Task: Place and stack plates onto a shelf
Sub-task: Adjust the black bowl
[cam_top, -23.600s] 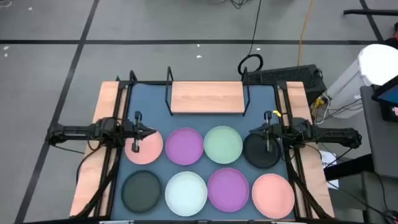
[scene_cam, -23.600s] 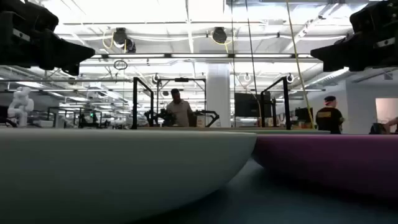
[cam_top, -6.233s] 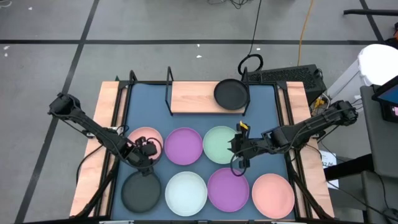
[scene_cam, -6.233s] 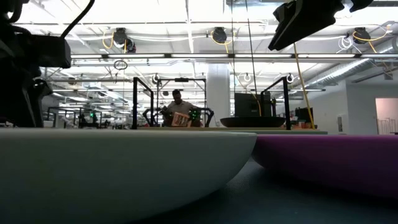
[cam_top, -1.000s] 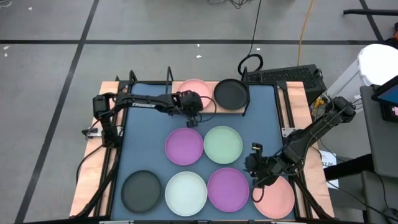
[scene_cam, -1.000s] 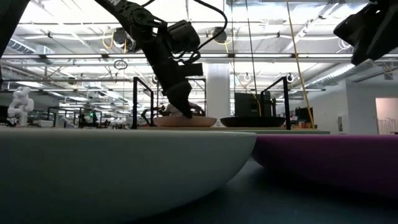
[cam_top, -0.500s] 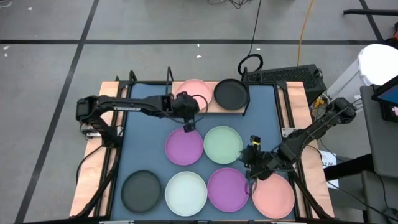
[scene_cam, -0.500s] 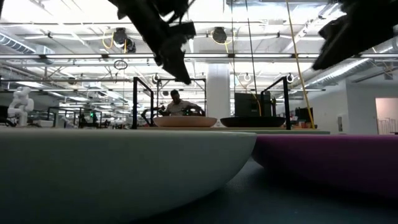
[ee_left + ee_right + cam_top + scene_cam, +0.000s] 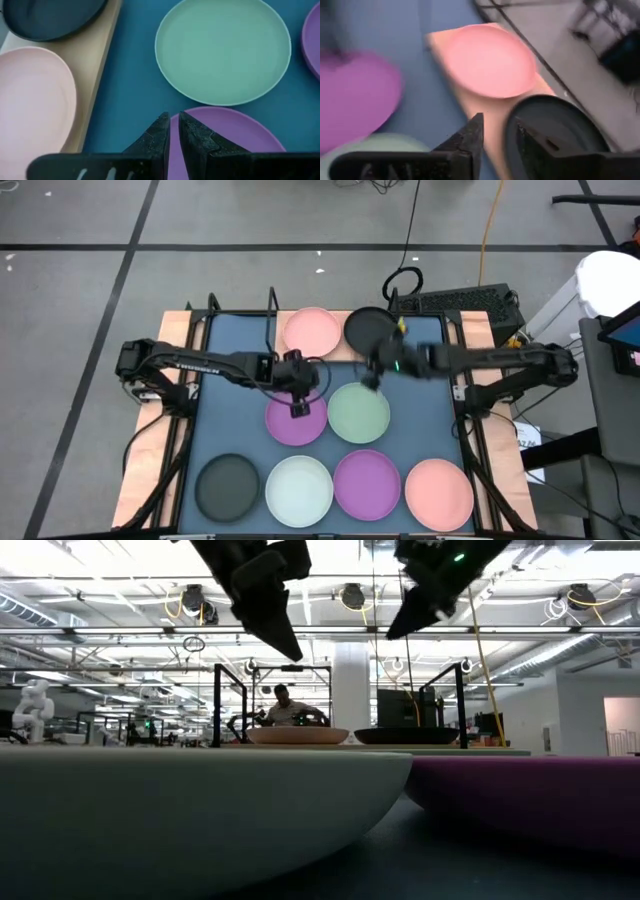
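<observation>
Two of your eight plates sit on the shelf point(image 9: 340, 348): a pink plate point(image 9: 311, 330) and a black plate point(image 9: 369, 330), side by side. Six wait on the blue tabletop point(image 9: 225, 430). Your left gripper point(image 9: 298, 406) hovers over the purple plate point(image 9: 296, 418), jaws nearly closed and empty; your right gripper point(image 9: 370, 376), jaws slightly parted and empty, hangs between the shelf and the pale green plate point(image 9: 359, 414).
</observation>
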You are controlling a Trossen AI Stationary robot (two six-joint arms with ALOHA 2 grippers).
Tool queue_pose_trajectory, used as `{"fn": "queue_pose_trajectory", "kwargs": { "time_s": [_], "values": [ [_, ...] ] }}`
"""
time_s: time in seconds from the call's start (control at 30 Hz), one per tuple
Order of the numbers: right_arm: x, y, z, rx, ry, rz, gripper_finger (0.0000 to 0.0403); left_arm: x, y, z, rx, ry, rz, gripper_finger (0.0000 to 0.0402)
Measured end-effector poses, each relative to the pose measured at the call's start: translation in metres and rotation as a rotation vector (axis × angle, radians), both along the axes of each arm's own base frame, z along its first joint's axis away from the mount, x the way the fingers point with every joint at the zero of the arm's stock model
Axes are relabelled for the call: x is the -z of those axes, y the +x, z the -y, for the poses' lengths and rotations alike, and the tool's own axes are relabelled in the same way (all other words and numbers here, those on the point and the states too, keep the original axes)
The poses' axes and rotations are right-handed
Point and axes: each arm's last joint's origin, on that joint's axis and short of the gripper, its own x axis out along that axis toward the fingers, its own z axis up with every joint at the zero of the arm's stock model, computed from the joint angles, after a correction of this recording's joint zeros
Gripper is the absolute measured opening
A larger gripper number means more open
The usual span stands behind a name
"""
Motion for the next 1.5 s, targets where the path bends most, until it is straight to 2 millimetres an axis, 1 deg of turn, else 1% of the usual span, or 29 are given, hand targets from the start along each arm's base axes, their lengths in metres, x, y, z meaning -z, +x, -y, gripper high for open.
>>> {"fn": "queue_pose_trajectory", "kwargs": {
  "time_s": [0.07,0.1,0.2,0.23,0.3,0.4,0.57,0.77,1.0,1.2,1.37,1.5],
  "values": [
    [-0.004,0.002,0.024,0.058,0.075,0.024,0.0068,0.0,-0.001,0.001,0.01,0.006,-0.01,0.0047],
    [-0.006,0.004,0.034,0.06,0.108,0.027,0.0057,0.001,-0.001,0.001,0.019,0.007,-0.015,0.0047],
    [-0.005,0.013,0.056,0.066,0.162,-0.04,0.0023,0.003,-0.004,0.004,0.094,-0.087,-0.056,0.0047],
    [-0.001,0.017,0.063,0.066,0.166,-0.077,0.0013,0.004,-0.005,0.006,0.127,-0.127,-0.069,0.0047],
    [0.007,0.026,0.076,0.051,0.189,-0.137,0.0004,0.005,-0.007,0.01,0.164,-0.173,-0.09,0.0047],
    [0.019,0.036,0.094,0.051,0.22,-0.194,0.0007,0.007,-0.009,0.014,0.167,-0.185,-0.116,0.0047],
    [0.046,0.041,0.115,0.073,0.269,-0.291,0.0001,0.007,-0.01,0.02,0.184,-0.185,-0.134,0.0047],
    [0.069,0.043,0.13,0.09,0.291,-0.371,0.0001,0.007,-0.011,0.026,0.202,-0.183,-0.134,0.0047],
    [0.091,0.041,0.144,0.153,0.265,-0.463,0.0,0.007,-0.011,0.033,0.229,-0.178,-0.137,0.0047],
    [0.098,0.043,0.144,0.144,0.284,-0.477,0.0,0.007,-0.012,0.038,0.257,-0.169,-0.139,0.0047],
    [0.1,0.045,0.145,0.129,0.286,-0.479,0.0,0.007,-0.012,0.039,0.26,-0.168,-0.14,0.0047],
    [0.099,0.049,0.145,0.107,0.29,-0.435,0.0,0.007,-0.012,0.039,0.26,-0.168,-0.139,0.0047]
  ]
}}
